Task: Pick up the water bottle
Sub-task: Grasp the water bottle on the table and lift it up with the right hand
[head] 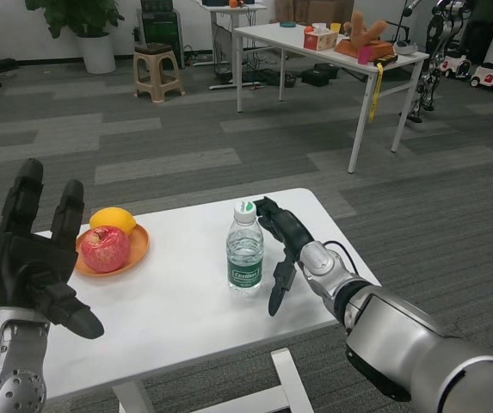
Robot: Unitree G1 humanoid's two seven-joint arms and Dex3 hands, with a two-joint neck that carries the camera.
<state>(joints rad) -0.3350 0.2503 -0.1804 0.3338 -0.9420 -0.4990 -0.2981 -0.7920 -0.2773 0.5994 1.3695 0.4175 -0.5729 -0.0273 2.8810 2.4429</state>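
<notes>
**Beside the bottle, not yet gripping**

Near the right edge of the white tabletop [177,301] stands the water bottle [245,250], upright, cap on, apparently full — so likely fairly heavy for its size. Its thin clear plastic would be smooth and would give under a hard squeeze. The right robot hand [282,249] sits just beside it, fingers spread, holding nothing. The best hold looks like the labelled middle — firm, not crushing. The left robot hand [35,258] waits raised, also spread and unladen.
</notes>
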